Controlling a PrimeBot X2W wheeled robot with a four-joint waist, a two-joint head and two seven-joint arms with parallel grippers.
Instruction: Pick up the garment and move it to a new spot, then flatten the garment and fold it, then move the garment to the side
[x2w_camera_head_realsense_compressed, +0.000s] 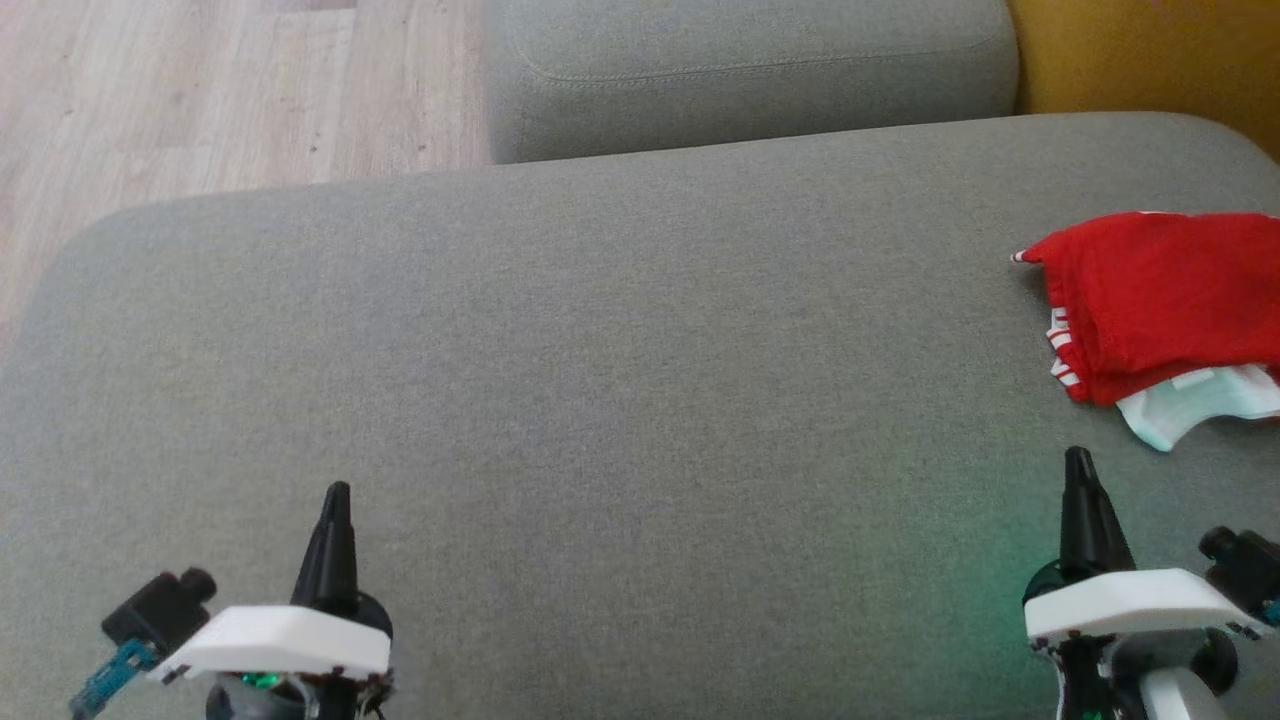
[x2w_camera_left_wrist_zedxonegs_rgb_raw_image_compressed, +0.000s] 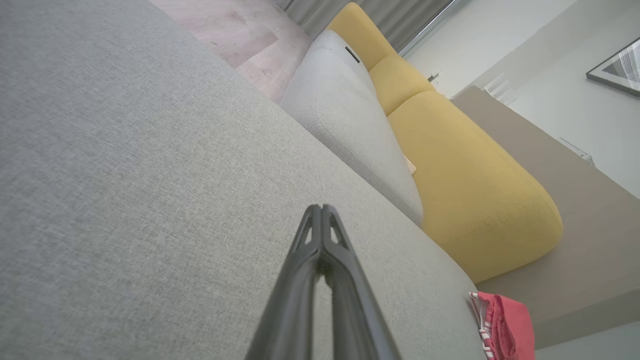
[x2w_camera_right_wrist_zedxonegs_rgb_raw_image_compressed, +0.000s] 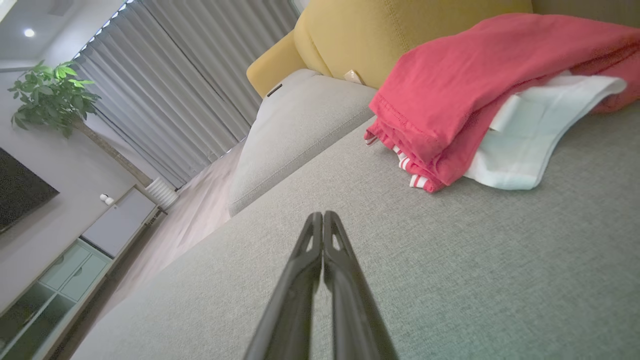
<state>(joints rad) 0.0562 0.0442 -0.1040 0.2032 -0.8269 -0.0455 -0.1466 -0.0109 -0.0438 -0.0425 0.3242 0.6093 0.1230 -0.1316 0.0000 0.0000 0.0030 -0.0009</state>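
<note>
garment (x2w_camera_head_realsense_compressed: 1150, 290): red, doubled over, at right edge of grey seat cushion (x2w_camera_head_realsense_compressed: 600, 350) | left end effector (x2w_camera_head_realsense_compressed: 337, 490): clenched, empty, cushion's near-left | right end effector (x2w_camera_head_realsense_compressed: 1078, 456): clenched, empty, near garment | why: both parked clear of cloth; right arm likely best placed to reach it

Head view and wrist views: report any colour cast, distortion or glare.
Head view: soft even light, a green tint on the cushion beside the right gripper. Left wrist view: wide-angle, the whole scene tilted. Right wrist view: the garment looks washed pinkish; a ceiling lamp is a blown-out spot.
</note>
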